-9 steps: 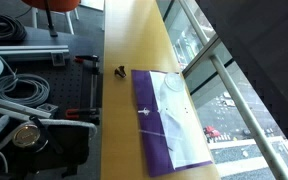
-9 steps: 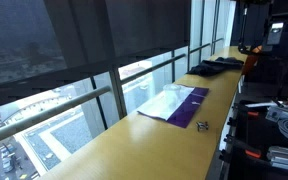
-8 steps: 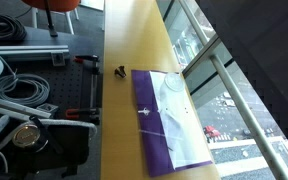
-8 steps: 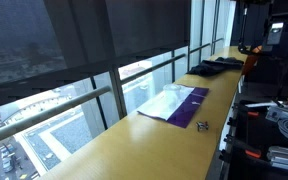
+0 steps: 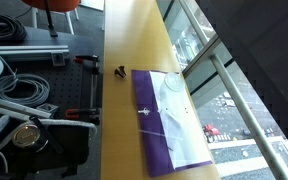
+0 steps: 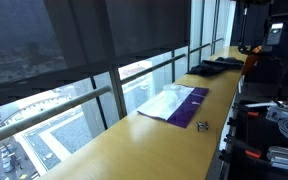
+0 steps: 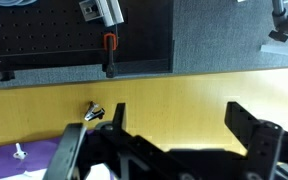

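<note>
My gripper (image 7: 177, 118) is open and empty, its two black fingers spread wide above the bare wooden counter (image 7: 174, 85). A small black binder clip (image 7: 94, 113) lies on the counter just left of the left finger (image 7: 118, 112). It also shows in both exterior views (image 5: 118, 70) (image 6: 202, 125). A purple and white cloth (image 5: 167, 120) lies flat on the counter beside the clip, also visible in an exterior view (image 6: 172, 102) and at the lower left of the wrist view (image 7: 19, 165). The gripper itself is seen in only one of the exterior views.
A window with railing (image 5: 224, 80) runs along one side of the counter (image 6: 134, 150). Dark folded cloth (image 6: 212, 67) lies at the counter's far end. Cables and equipment (image 5: 24, 90) sit on the other side. A black pegboard with red clamps (image 7: 108, 45) lies flat beside the counter.
</note>
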`<state>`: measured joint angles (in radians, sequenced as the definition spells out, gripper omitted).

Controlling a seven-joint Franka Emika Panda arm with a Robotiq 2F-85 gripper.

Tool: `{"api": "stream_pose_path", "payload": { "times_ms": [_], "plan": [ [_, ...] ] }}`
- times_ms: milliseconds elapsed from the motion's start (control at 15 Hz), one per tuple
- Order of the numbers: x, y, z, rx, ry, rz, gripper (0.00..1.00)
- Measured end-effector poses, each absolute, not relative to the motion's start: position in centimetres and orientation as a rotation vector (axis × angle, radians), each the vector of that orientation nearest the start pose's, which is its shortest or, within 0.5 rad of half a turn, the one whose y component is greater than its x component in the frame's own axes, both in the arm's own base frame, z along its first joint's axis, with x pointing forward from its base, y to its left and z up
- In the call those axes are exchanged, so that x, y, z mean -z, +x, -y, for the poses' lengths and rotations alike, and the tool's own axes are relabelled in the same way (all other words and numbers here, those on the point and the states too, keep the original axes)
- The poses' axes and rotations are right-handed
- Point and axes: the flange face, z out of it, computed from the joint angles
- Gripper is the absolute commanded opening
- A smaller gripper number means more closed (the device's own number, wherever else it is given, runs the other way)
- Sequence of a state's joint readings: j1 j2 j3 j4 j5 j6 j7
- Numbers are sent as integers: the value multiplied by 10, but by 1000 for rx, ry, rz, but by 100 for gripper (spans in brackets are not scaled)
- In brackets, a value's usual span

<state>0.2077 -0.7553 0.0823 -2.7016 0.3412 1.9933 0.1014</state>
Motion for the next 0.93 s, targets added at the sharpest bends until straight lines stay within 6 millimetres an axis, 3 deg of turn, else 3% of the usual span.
{"api": "stream_pose_path", "payload": {
  "times_ms": [200, 467, 933],
  "plan": [
    [-443, 314, -102, 57, -2929, 21, 100],
    [-418, 338, -70, 201, -3038, -30, 100],
    [-365, 387, 10, 402, -3109, -200, 100]
  ]
}}
